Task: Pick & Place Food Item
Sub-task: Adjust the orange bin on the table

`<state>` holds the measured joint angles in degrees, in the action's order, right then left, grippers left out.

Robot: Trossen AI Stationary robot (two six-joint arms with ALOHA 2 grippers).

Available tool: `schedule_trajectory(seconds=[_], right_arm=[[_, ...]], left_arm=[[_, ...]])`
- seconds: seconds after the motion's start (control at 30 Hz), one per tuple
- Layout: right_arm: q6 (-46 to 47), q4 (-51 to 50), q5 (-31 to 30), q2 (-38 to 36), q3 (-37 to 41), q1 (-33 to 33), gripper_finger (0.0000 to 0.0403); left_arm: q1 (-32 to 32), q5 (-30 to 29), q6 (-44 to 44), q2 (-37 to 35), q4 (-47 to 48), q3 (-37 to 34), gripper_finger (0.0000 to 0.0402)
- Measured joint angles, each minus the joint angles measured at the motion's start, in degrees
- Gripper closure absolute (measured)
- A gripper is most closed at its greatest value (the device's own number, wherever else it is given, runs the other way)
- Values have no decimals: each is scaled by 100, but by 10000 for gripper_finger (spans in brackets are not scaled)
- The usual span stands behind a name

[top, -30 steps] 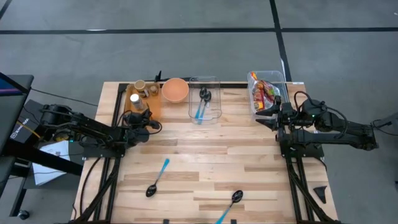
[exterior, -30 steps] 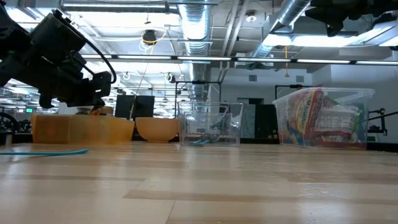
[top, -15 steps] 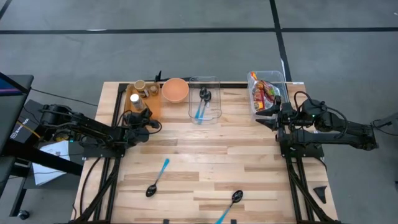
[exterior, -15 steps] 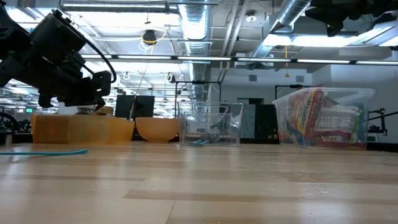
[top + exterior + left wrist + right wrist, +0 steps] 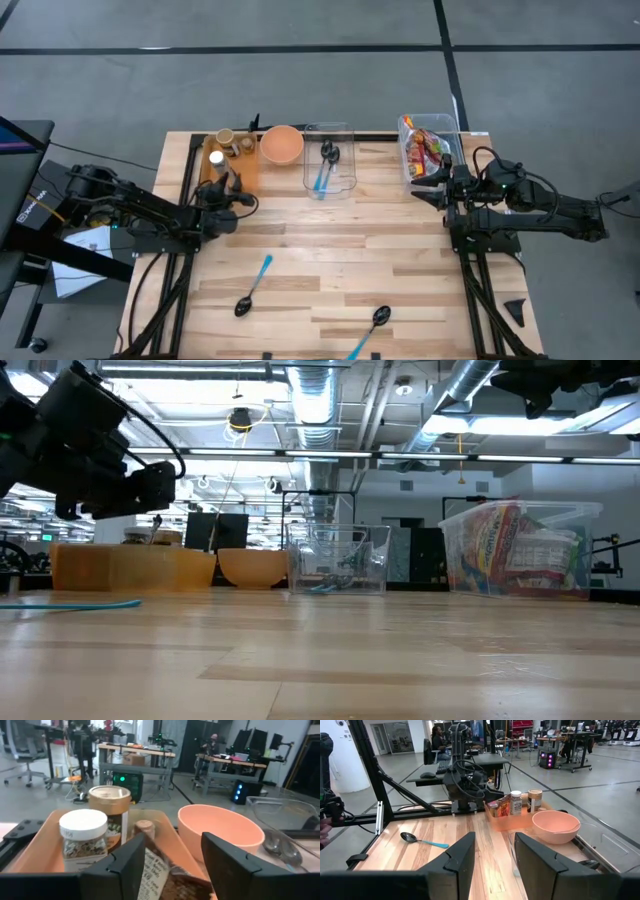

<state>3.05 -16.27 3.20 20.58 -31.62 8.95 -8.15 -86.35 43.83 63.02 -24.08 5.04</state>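
Table (image 5: 330, 250): tray (image 5: 213, 170) at far left corner w/ jars (image 5: 84, 839) and a food packet (image 5: 165, 875) inside. Bowl (image 5: 282, 144) just right of tray; clear bin (image 5: 329, 157) w/ spoons right of bowl. Snack bin (image 5: 428, 145) at far right edge, packets in it. Near side: one spoon (image 5: 253, 286) left of centre, another (image 5: 368, 330) at near edge. Left gripper (image 5: 226, 186) above tray's near end; right gripper (image 5: 432, 183) just before snack bin.
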Motion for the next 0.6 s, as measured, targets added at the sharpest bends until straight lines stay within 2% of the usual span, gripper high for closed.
schedule_trajectory(seconds=[0.17, 0.33, 0.4, 0.47, 0.53, 0.6], right_arm=[[0, 0, 1, 0, -1, 1, 269], [0, 0, 1, -2, 0, 0, 269], [0, 0, 1, 0, -2, 2, 269], [0, 0, 1, 0, 0, 2, 269], [0, -1, 1, -1, 0, 2, 269], [0, -2, 1, 0, 0, 2, 269]], left_arm=[[-126, -15, -934, 0, -805, 0, 209], [-238, 243, -2238, -1, -1787, 0, 230], [-244, 752, -2807, -2, -2122, 0, 240], [-237, 1614, -3223, -2, -2274, 0, 253], [-208, 2457, -3279, -2, -2253, 0, 273], [-176, 2961, -3050, -2, -2070, 4, 300]])
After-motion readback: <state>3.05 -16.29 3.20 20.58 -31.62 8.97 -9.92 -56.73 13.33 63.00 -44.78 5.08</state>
